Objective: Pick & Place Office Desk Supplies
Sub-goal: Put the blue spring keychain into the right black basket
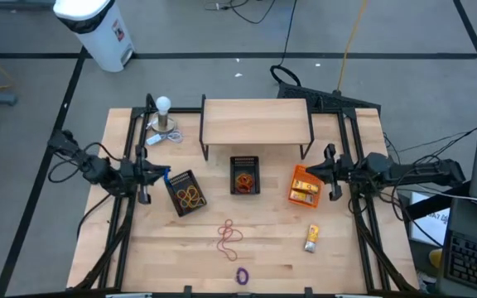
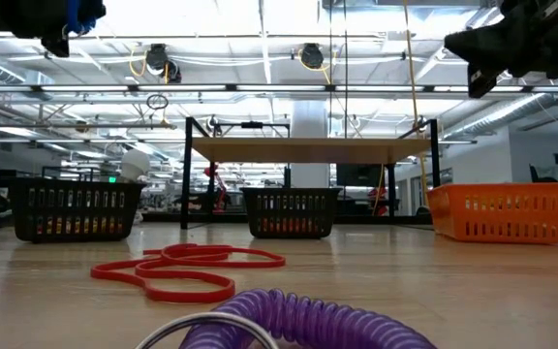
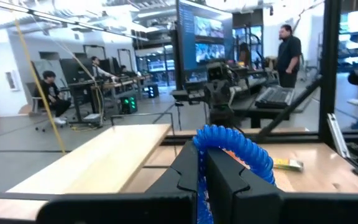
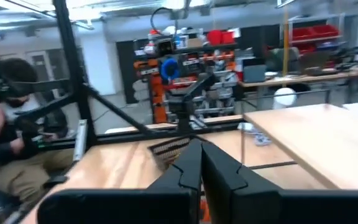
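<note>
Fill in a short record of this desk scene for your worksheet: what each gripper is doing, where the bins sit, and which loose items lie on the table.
left gripper: raised beside the left black bin, shut on a blue coil ring
right gripper: raised beside the orange bin, shut, holding nothing
middle black bin: in front of the wooden shelf
loose on table: red rubber bands, yellow packet, purple coil ring

A blue coiled ring (image 3: 238, 146) is sitting pinched between dark fingers. Red rubber bands (image 1: 228, 237) are lying tangled at six o'clock; a purple coil (image 1: 242, 276) is lying below them.
</note>
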`<move>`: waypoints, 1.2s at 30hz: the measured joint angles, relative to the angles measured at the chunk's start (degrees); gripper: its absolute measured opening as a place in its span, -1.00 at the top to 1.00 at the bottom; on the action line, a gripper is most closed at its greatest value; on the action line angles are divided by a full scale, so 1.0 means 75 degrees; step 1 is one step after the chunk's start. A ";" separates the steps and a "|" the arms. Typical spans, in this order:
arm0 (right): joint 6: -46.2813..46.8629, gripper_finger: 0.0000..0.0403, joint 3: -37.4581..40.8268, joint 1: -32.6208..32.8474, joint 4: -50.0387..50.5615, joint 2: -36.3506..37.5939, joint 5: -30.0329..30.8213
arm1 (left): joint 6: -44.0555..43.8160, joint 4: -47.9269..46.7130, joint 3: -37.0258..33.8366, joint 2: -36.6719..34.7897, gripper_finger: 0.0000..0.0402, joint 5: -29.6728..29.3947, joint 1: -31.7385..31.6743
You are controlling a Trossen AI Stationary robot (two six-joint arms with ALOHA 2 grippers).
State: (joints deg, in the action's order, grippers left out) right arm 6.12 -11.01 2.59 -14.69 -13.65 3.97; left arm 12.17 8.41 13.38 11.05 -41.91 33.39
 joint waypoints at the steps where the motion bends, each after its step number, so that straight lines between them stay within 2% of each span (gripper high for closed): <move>1: -0.0072 1.00 0.0127 0.0000 -0.0160 0.0003 0.0082 | 0.0061 -0.0001 -0.0066 -0.0150 0.96 -0.0023 0.0000; 8: -0.0418 1.00 0.1315 -0.0077 -0.2133 0.0034 0.0122 | 0.0284 -0.0023 -0.0611 -0.0901 0.96 -0.0118 0.0000; 14: 0.0058 1.00 0.1318 -0.0239 -0.1844 -0.0005 0.0054 | 0.0117 -0.0005 -0.1122 -0.1252 0.96 -0.0297 0.0000; 22: 0.0074 1.00 0.1335 -0.0239 -0.1502 -0.0036 0.0033 | -0.0097 0.0321 -0.1672 -0.1385 0.96 -0.0437 0.0000; 32: 0.0008 1.00 0.1341 -0.0239 -0.1380 -0.0036 0.0034 | -0.0295 0.0417 -0.1683 -0.1385 0.96 -0.0442 0.0000; 36: 0.0008 1.00 0.1349 -0.0239 -0.1391 -0.0035 0.0043 | 0.0224 0.1276 -0.1493 -0.1262 0.97 -0.0512 0.0000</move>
State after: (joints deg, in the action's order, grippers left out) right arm 6.17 -0.90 0.80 -25.12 -13.91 4.29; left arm 13.84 17.98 2.18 1.59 -45.75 33.39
